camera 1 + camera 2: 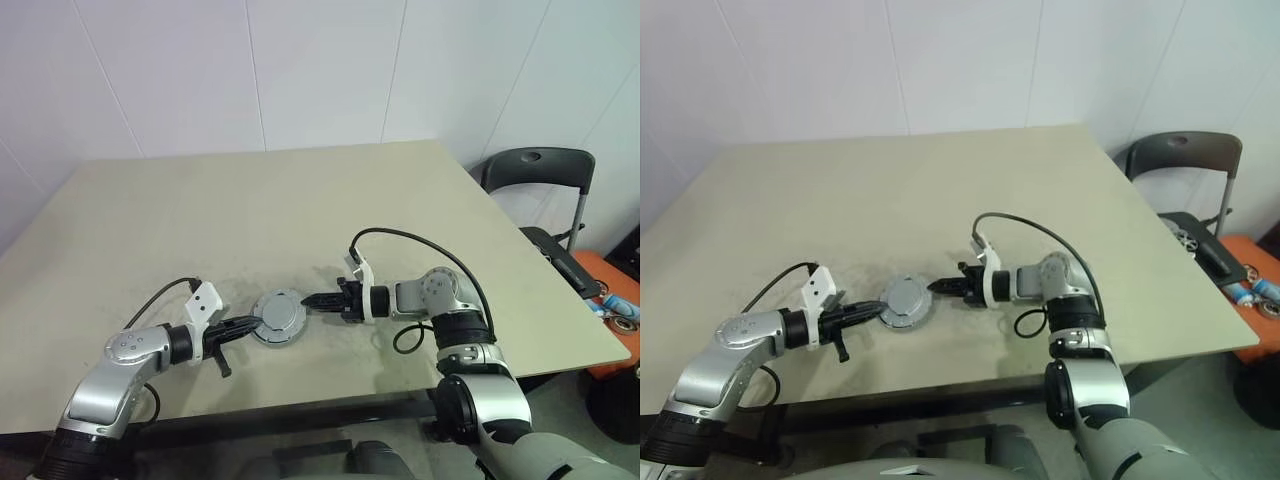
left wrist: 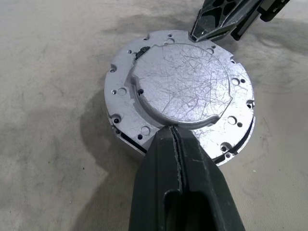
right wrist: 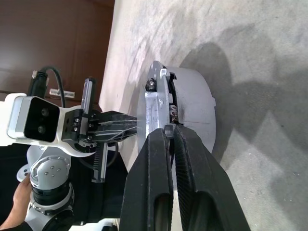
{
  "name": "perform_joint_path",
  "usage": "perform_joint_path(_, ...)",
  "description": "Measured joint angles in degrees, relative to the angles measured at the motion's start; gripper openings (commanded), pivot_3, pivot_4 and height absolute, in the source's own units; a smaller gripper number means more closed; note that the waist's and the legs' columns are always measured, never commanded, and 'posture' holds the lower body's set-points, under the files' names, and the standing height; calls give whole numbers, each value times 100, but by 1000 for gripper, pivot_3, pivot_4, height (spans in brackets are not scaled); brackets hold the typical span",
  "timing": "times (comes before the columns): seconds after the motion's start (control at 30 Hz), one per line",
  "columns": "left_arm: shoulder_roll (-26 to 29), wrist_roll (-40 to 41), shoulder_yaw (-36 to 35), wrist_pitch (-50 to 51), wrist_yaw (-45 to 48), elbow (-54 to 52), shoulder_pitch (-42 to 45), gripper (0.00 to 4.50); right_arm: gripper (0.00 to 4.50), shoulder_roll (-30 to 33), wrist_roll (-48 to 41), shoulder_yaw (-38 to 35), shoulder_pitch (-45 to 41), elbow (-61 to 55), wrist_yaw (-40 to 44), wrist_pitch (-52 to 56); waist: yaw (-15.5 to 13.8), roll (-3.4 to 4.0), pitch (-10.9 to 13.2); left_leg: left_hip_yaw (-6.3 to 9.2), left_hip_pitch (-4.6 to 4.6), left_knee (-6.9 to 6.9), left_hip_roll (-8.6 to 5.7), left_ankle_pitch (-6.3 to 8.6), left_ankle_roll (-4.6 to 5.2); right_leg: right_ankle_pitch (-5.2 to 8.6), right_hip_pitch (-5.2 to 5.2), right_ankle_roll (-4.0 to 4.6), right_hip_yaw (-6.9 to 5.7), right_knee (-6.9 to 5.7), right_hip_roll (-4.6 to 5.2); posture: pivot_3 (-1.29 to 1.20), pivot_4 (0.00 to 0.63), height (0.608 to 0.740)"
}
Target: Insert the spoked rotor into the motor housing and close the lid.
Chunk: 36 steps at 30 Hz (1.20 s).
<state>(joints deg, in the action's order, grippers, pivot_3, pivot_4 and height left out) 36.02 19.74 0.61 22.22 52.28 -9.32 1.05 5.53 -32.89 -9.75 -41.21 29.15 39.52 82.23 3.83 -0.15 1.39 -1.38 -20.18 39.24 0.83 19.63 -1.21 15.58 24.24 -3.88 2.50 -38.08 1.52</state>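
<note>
I see the motor housing (image 1: 279,318) sitting on the table (image 1: 300,220) low in the frame, just left of centre, with the lid (image 2: 180,89) on top. My left gripper (image 1: 250,324) is clenched against its left edge, and my right gripper (image 1: 310,299), fingers pinched together, touches the right rim

Scratched silver metal lid (image 2: 180,91), matt tabletop (image 2: 53,57)

I see both arms stretched inward over the table, left gripper (image 1: 252,322) and right gripper (image 1: 306,299) pinched closed, tips facing.
</note>
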Motion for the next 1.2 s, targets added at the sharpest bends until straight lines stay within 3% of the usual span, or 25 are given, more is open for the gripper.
perform_joint_path(0.3, -9, 1, -30, 3, 1, 0, -23, 0, 11, 118, 15, 445, 191, -413, 231, -353, 5, 0, -1, 0, 4, 0, 0, 0, 0, 0, -3, 0, 1, 0, 0, 0, 0, 740)
perform_joint_path(0.57, -72, 6, -19, 63, -14, -51, -22, 0, 2548, 186, 31, 684, 198, -438, 283, -422, 17, -1, -6, -1, 12, -1, 2, 0, 1, 0, -10, -1, 2, 1, -2, 0, 0, 740)
perform_joint_path(0.77, -123, 7, 72, 105, -7, -87, -17, 0, 4475, 330, 57, 876, 96, -388, 296, -372, 16, -4, -3, 0, 96, -8, 3, 0, 1, 4, -100, -3, 1, 15, -6, 0, 0, 740)
perform_joint_path(1.2, -136, 9, 95, 130, 8, -93, -25, 0, 4475, 525, 59, 1125, 69, -178, 484, -385, -2, -7, 0, 4, 75, -8, -2, 3, 10, 0, -92, -17, 0, 40, 0, 0, 0, 740)
